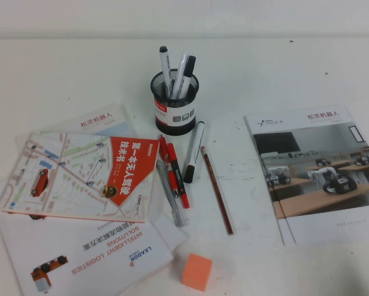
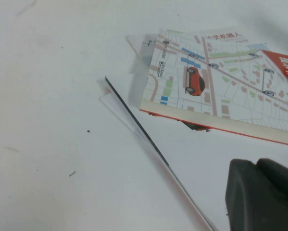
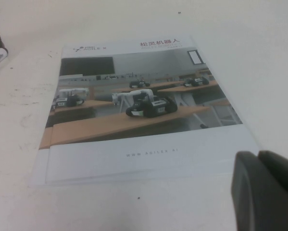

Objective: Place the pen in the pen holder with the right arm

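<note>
Pen (image 1: 217, 189) lying untouched on table, just right of holder (image 1: 174, 105), awaiting pickup; R gripper (image 3: 266, 190) hovering nr brochure (image 3: 144, 110), L gripper (image 2: 261, 195) parked by map book (image 2: 220, 86), both holding nothing, opening undeterminable.

left gripper (image 2: 261, 195) is just a dark lump over the white table (image 2: 52, 96), near a map-cover booklet (image 2: 220, 91) with a red car.
</note>
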Controlling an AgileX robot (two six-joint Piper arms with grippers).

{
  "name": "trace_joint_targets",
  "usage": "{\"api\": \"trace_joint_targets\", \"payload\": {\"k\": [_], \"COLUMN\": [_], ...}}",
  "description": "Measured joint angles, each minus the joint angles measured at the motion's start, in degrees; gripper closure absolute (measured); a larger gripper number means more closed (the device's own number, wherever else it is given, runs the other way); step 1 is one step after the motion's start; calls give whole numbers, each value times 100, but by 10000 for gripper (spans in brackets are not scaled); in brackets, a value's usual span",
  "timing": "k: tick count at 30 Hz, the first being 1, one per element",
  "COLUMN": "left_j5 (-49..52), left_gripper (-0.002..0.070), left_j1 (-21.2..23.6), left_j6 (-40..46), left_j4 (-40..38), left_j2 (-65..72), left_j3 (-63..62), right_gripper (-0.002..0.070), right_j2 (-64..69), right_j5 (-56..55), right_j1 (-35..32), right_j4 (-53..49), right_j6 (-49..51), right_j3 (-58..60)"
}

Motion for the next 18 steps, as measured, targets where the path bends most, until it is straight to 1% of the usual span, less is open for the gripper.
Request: {"api": "trace_joint_targets", "payload": {"k": [3,10,18], "left_j5": [0,0,0], "left_gripper": [678,678,677], "left_j1": [0,0,0], "left_j6": [0,0,0], "left_j4": [0,-277,-288], "left_j2": [0,0,0], "left_j3": [0,0,0], "right_gripper": [695,695,695], "right_j2": [0,0,0], "right_j5": [0,0,0], "right_j1": [0,0,0], "right_j4": [0,0,0], "right_j6": [0,0,0], "right_j3": [0,0,0]}}
